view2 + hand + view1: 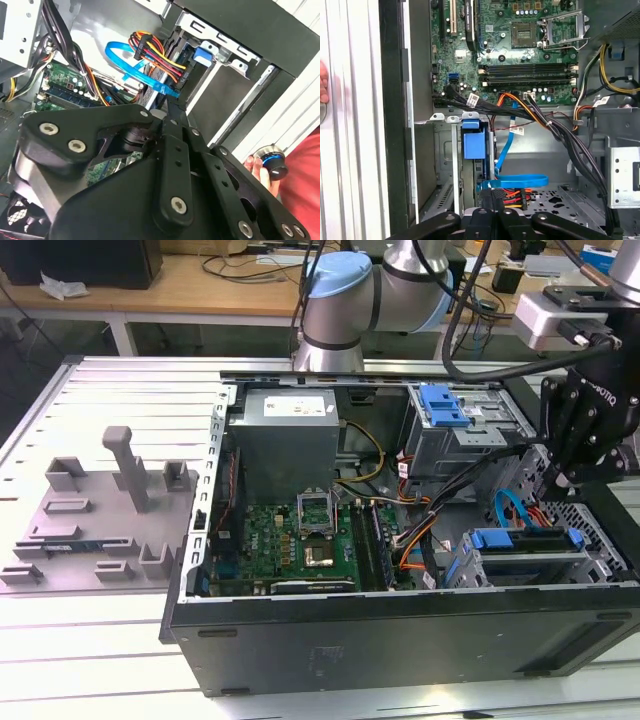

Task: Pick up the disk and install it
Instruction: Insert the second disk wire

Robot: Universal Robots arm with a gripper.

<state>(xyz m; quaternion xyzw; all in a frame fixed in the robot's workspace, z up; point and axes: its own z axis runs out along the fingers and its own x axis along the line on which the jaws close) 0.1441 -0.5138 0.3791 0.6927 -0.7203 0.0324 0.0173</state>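
The gripper [562, 478] hangs at about 3 o'clock in the exterior view, over the far-right corner of the open computer case [400, 640]. Its black linkage points steeply down into the case from the arm [345, 300], whose grey and blue joints rise behind the case at 12 o'clock. In both wrist views its fingers look pressed together with nothing held between them. The tips [493, 192] sit right at a looping blue data cable [512, 179] and a bundle of red, yellow and black power wires [512, 196]; whether they touch the cable cannot be told.

The disk [530, 552] lies at about 7 o'clock from the gripper in the exterior view, seated in the lower drive bay at the case's 4 o'clock corner. Its long axis runs from 9 to 3 o'clock, along the case's near wall. The blue carrier end faces 9 o'clock, toward the motherboard [290, 530], and the cabled end faces the gripper. In the first wrist view the disk [471, 142] is seen nearly edge-on.

Further out, a blue ribbed latch [445, 405] tops the upper drive cage at 1 o'clock, and the grey power-supply box [285, 435] stands at 11 o'clock. In the second wrist view a person's hand [254, 167] rests by a round knob [272, 165] outside the case.
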